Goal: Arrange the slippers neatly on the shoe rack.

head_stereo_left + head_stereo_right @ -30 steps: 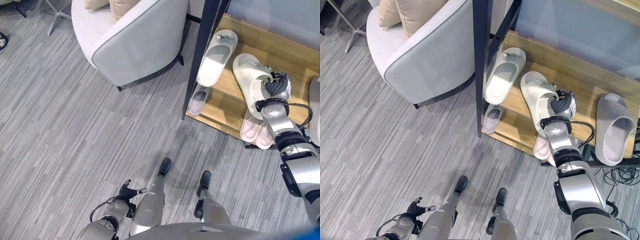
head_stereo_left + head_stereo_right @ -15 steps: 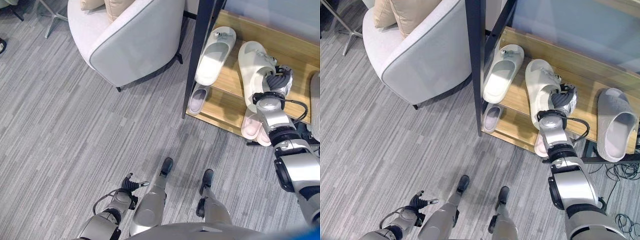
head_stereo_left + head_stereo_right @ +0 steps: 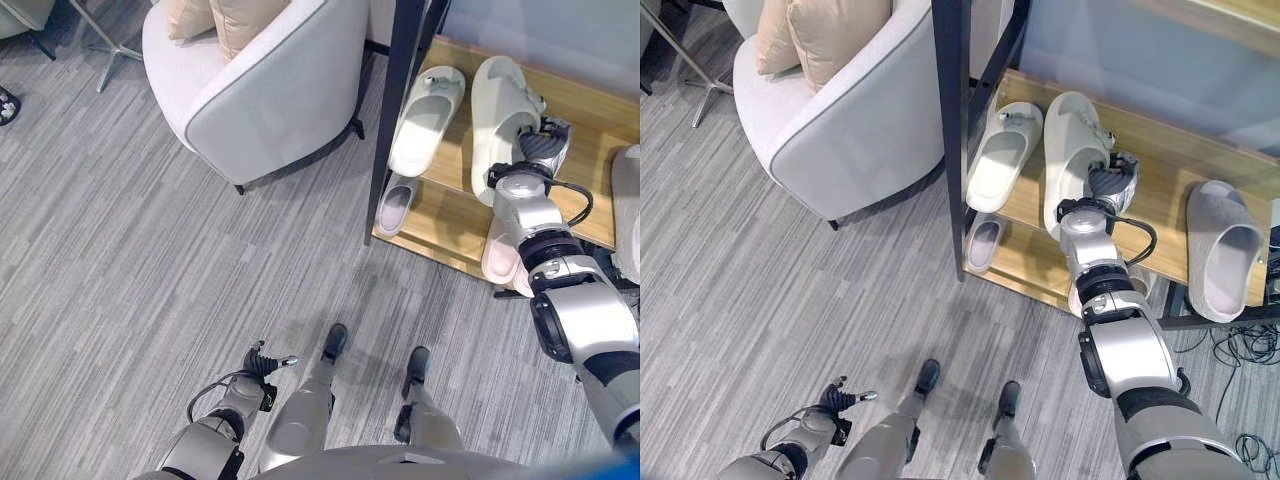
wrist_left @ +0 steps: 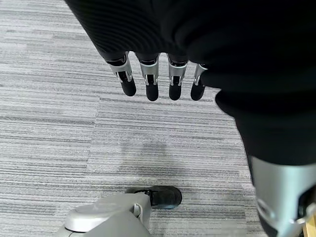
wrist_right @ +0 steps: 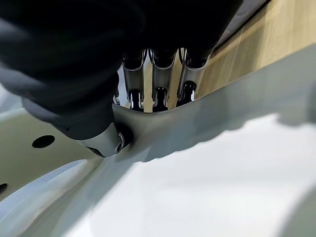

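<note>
Two cream slippers are side by side, one on the upper shelf of the wooden shoe rack (image 3: 590, 130) and the other held above it. The left one (image 3: 425, 120) rests by the black post. My right hand (image 3: 535, 150) grips the right cream slipper (image 3: 495, 110) at its strap; in the right wrist view the fingers (image 5: 160, 74) curl over the strap's edge and the thumb (image 5: 106, 140) presses the slipper (image 5: 222, 173) from the other side. My left hand (image 3: 262, 365) hangs low over the floor, its fingers (image 4: 150, 81) straight and holding nothing.
A grey slipper (image 3: 1225, 250) lies at the shelf's right end. The lower shelf carries a small lilac slipper (image 3: 395, 205) and pink slippers (image 3: 500, 255). The rack's black post (image 3: 395, 110) stands left of the slippers, and a pale armchair (image 3: 270, 90) with cushions beyond it.
My right hand has swung the cream slipper from a slant to straight, closer to the other cream slipper and higher above the shelf. The camera has shifted slightly.
</note>
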Tool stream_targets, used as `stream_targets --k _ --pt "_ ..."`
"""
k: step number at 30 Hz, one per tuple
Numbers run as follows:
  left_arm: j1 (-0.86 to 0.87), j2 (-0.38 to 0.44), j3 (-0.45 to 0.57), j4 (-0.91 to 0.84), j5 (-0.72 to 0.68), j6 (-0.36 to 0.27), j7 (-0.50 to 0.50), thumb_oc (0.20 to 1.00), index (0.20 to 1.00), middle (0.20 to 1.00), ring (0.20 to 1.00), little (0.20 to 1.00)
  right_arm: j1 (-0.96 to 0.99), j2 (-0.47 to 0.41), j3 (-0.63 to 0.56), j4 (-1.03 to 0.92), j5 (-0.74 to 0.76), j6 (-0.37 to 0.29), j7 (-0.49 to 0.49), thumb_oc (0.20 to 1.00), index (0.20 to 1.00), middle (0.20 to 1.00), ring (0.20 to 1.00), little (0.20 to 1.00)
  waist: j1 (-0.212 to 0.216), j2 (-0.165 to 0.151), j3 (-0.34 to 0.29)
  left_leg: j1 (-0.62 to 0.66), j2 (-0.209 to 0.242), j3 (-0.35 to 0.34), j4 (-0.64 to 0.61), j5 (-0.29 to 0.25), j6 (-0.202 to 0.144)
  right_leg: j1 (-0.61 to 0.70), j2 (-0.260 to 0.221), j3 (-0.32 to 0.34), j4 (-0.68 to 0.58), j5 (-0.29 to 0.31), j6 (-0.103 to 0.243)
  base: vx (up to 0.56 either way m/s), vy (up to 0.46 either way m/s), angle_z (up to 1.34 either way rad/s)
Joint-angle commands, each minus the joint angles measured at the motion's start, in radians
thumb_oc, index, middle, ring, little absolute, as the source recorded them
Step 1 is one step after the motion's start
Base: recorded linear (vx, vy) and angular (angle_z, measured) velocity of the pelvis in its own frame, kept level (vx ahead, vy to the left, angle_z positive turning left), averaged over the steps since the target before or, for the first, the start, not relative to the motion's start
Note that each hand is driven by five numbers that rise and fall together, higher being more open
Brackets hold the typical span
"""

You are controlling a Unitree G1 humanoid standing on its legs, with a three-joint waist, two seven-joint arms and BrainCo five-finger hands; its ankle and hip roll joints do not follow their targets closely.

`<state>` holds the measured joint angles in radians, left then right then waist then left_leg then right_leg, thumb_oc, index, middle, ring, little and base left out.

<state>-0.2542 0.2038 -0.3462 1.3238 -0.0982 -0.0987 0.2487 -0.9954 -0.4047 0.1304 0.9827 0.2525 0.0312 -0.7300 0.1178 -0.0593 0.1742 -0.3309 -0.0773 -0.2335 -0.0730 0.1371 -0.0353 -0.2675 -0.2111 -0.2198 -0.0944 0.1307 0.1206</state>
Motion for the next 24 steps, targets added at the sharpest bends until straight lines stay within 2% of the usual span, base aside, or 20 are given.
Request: stream_targets --k 1,13,15,19,21,24 --pt "-0.03 -0.004 -0.007 0.096 -0.018 0.003 0.029 1.0 1.0 1.0 1.0 1.0 -0.091 -0.015 0.023 0.045 0.035 -0.044 -0.029 1.0 1.0 1.0 1.0 1.0 -0.009 -0.028 -0.002 -0.01 0.003 0.059 -0.014 -0.098 -0.007 0.055 -0.082 0.006 0.017 -0.005 0.07 0.0 0.0 0.0" --pt "-0.031 -0.011 -0.003 0.096 -0.012 0.018 0.022 1.0 1.0 1.0 1.0 1.0 -0.036 0.01 0.014 0.008 0.065 -0.054 -0.023 1.0 1.0 1.0 1.0 1.0 -0.02 -0.023 -0.005 0.0 0.0 0.068 -0.014 -0.102 -0.002 0.054 -0.083 0.017 0.029 -0.007 0.068 0.0 0.001 0.0" --pt "-0.028 -0.018 0.011 0.1 -0.001 0.028 0.025 1.0 1.0 1.0 1.0 1.0 0.054 0.041 -0.009 -0.101 0.062 -0.074 -0.025 1.0 1.0 1.0 1.0 1.0 -0.03 -0.023 -0.01 0.009 0.004 0.075 -0.014 -0.107 0.002 0.059 -0.084 0.021 0.032 -0.01 0.068 0.0 0.0 0.0" --pt "-0.024 -0.024 0.033 0.098 0.005 0.035 0.029 1.0 1.0 1.0 1.0 1.0 0.182 0.069 -0.022 -0.224 0.009 -0.071 -0.015 1.0 1.0 1.0 1.0 1.0 -0.042 -0.021 -0.017 0.023 0.006 0.08 -0.014 -0.113 0.007 0.064 -0.083 0.027 0.039 -0.018 0.068 0.0 0.001 -0.04" --pt "-0.018 -0.027 0.058 0.097 0.015 0.04 0.03 1.0 1.0 1.0 1.0 1.0 0.307 0.1 -0.046 -0.325 -0.029 -0.078 -0.004 1.0 1.0 1.0 1.0 1.0 -0.051 -0.017 -0.023 0.033 0.007 0.088 -0.014 -0.116 0.009 0.07 -0.086 0.024 0.036 -0.02 0.069 0.01 0.004 -0.06" --pt "-0.006 -0.032 0.07 0.096 0.03 0.043 0.027 1.0 1.0 1.0 1.0 1.0 0.413 0.132 -0.05 -0.391 -0.062 -0.084 0.013 1.0 1.0 1.0 1.0 1.0 -0.058 -0.014 -0.034 0.04 0.008 0.094 -0.014 -0.12 0.012 0.075 -0.086 0.025 0.032 -0.02 0.069 0.01 -0.004 -0.16"
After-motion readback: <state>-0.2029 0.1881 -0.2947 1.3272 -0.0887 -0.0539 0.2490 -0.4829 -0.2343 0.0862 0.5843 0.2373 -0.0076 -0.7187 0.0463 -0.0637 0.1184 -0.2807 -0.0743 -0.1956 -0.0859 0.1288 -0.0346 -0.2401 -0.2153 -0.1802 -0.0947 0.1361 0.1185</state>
